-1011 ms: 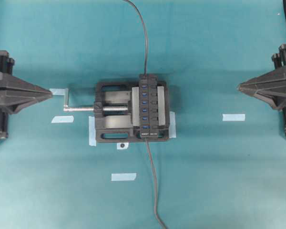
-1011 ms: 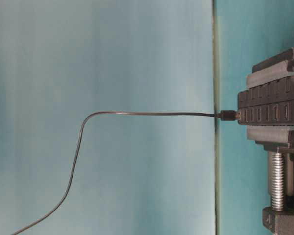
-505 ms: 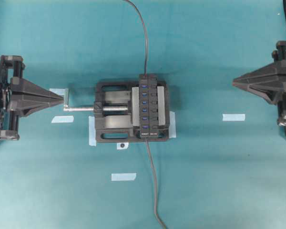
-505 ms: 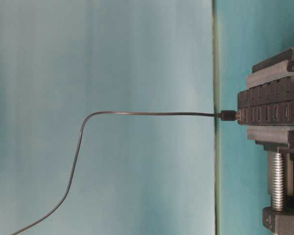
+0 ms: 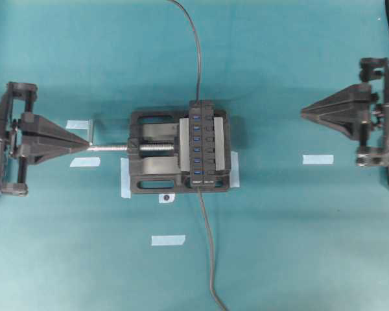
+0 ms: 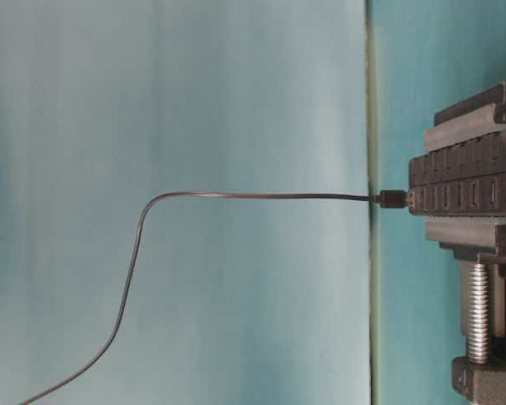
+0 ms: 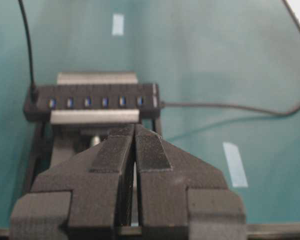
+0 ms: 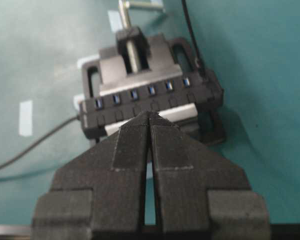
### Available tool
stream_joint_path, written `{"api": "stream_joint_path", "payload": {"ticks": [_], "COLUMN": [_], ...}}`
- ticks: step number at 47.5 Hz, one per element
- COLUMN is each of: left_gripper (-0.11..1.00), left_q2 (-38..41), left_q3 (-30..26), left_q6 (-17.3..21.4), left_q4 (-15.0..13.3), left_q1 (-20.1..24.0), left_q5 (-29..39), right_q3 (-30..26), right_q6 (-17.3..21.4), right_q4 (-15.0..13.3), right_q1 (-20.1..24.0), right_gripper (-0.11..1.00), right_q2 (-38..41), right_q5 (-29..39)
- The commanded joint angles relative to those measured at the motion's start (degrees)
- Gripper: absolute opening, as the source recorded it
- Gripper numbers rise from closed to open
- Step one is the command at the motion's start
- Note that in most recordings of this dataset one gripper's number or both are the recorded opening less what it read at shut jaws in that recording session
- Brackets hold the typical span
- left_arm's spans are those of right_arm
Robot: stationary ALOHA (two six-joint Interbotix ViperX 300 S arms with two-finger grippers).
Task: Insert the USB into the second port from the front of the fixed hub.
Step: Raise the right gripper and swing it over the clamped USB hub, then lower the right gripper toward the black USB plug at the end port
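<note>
One long, narrow black multi-port hub [image 5: 204,146] sits clamped in one bulky black vise [image 5: 157,153] with a silver screw, mid-desk on the teal desk [image 5: 279,246]. Six blue ports show along the hub in the wrist views. Two thin black cables leave the strip — one [image 5: 193,45] from its far end, one [image 5: 209,253] from its near end. In the table-level view, a small black USB plug [image 6: 394,199] sits at the hub's end face. Seven pale tape strips [image 5: 168,240] lie scattered on the desk.

Two arms are in view. The left gripper [image 5: 87,144] has its fingers [image 7: 112,150] pressed together, holding nothing; the right gripper [image 5: 305,111] is likewise closed and empty.

Compared with a second ago, both grippers have advanced toward the vise — the left tip now hovers well above the screw's handle end, and the right has drifted upward in the overhead view. The hub and cables have not shifted.
</note>
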Motion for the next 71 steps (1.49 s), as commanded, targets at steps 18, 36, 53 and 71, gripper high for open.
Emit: {"api": "stream_joint_path", "payload": {"ticks": [18,36,53,71], "left_gripper": [0.00,0.00,0.00,0.00], "left_q2": [4.7,5.7,6.2,7.6], "left_q3": [-2.9,-3.0,-3.2,-3.3], "left_q6": [-0.4,-0.7,-0.8,-0.8], "left_q4": [0.2,0.1,0.1,0.1], "left_q1": [-0.2,-0.1,-0.1,-0.1], "left_q5": [1.4,3.9,4.3,5.4], "right_q3": [-7.6,-13.1,-20.0,-23.7], "right_q6": [-1.0,-4.7,-10.8,-12.0], "right_q4": [-2.4,-4.0,-4.7,-4.7], "right_q1": [-2.7,-2.9,-4.5,-5.1], "right_gripper": [0.01,0.01,0.01,0.01], "right_q2": [11.3,20.2,29.1,34.9], "right_q5": [4.7,8.3,10.7,10.7]}}
